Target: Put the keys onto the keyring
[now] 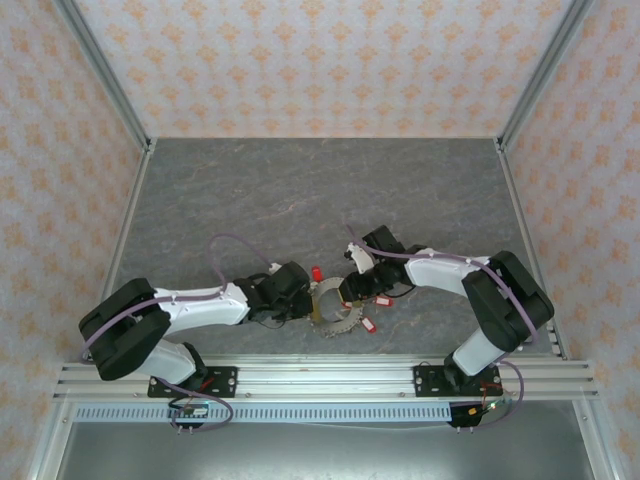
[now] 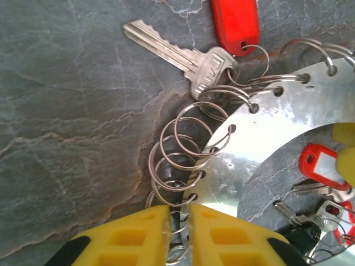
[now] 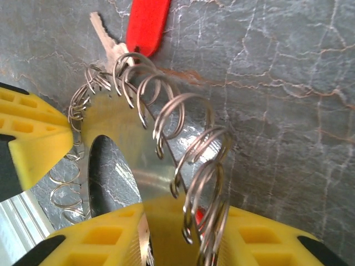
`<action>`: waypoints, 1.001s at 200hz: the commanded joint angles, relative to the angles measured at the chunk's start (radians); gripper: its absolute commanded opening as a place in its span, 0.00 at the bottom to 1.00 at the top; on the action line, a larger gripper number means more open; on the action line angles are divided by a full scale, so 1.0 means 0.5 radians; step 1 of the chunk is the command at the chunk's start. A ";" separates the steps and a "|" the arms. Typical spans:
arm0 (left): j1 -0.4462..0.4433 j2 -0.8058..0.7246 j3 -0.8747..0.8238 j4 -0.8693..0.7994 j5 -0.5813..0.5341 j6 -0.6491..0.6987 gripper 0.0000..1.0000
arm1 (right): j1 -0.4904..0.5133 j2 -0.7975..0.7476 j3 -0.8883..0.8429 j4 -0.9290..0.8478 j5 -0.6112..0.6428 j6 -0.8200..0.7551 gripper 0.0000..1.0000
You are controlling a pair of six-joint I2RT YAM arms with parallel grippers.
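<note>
**Both end effectors reach the keyring at the near edge of the surface**

The large flat grey metal keyring lies on the dark grey marbled surface, close to the arm bases and between the two arms. Its outer rim is punched with holes, and a wire split ring hangs from each hole, so the edge looks toothed from above.

The left end effector meets the keyring from the left. In the left wrist view its yellow fingers are drawn almost together, at the keyring's rim where several wire loops sit in the narrow gap. The right end effector reaches the keyring from the right. In the right wrist view its yellow fingers are closing on the keyring's flat band, with a row of split rings arching over the upper edge. One yellow finger of the left end effector shows at the far rim.

A silver key with a red plastic tag hangs from a loop on the rim and lies flat on the surface outside the keyring. More small keys with red tags lie inside the keyring's opening. From above, other red tags show at the keyring's right side, touching or just beside its rim.
</note>
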State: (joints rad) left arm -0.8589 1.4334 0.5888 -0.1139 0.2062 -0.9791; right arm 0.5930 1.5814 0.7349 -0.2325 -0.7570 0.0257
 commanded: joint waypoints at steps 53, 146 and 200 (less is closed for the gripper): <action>0.095 -0.064 -0.067 -0.162 -0.126 0.019 0.17 | -0.097 -0.207 -0.103 0.079 -0.057 0.090 0.13; 0.164 -0.872 -0.194 -0.013 -0.489 -0.158 0.97 | -0.186 -0.773 -0.337 1.031 0.153 1.011 0.00; 0.181 -0.888 -0.185 0.544 -0.415 -0.348 1.00 | -0.183 -0.887 -0.341 1.425 0.499 1.474 0.00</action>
State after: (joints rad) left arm -0.7757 0.9573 0.4850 -0.0090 0.0139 -1.1004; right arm 0.5030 1.1477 0.5625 0.2989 -0.6098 0.5972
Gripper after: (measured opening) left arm 0.999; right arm 0.140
